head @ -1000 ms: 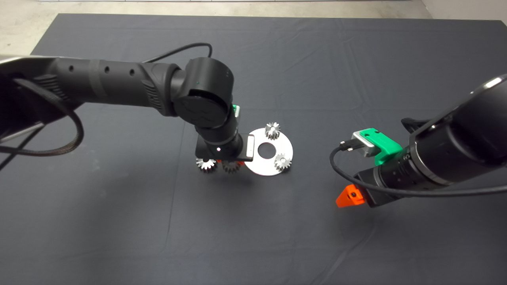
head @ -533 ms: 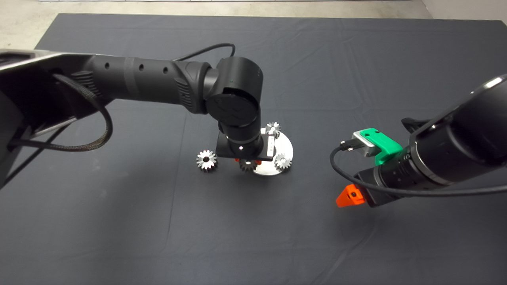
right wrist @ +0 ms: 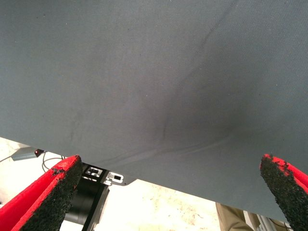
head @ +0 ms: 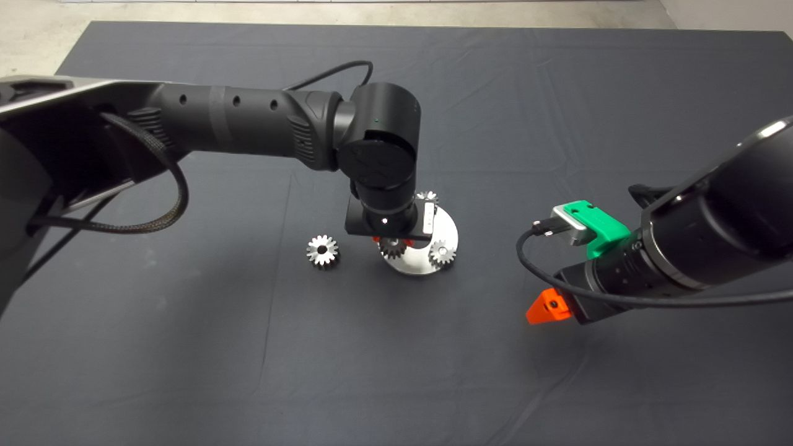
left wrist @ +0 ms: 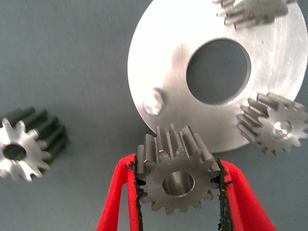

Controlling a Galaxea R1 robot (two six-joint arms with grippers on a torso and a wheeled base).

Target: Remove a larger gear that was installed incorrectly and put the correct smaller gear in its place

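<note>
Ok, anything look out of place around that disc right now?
One pin on the disc is bare. The larger gear lies off on the mat, and the left gripper holds the smaller gear near that pin. Nothing damaged.

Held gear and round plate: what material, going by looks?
The smaller gear in the left gripper: likely steel, dull grey, machined face and teeth. Plate: probably aluminium or steel, bright brushed finish with glare. Finger pads: black, rough, seemingly foam or rubber.

No text, label, brand, number or sign can be read on anything here.
</note>
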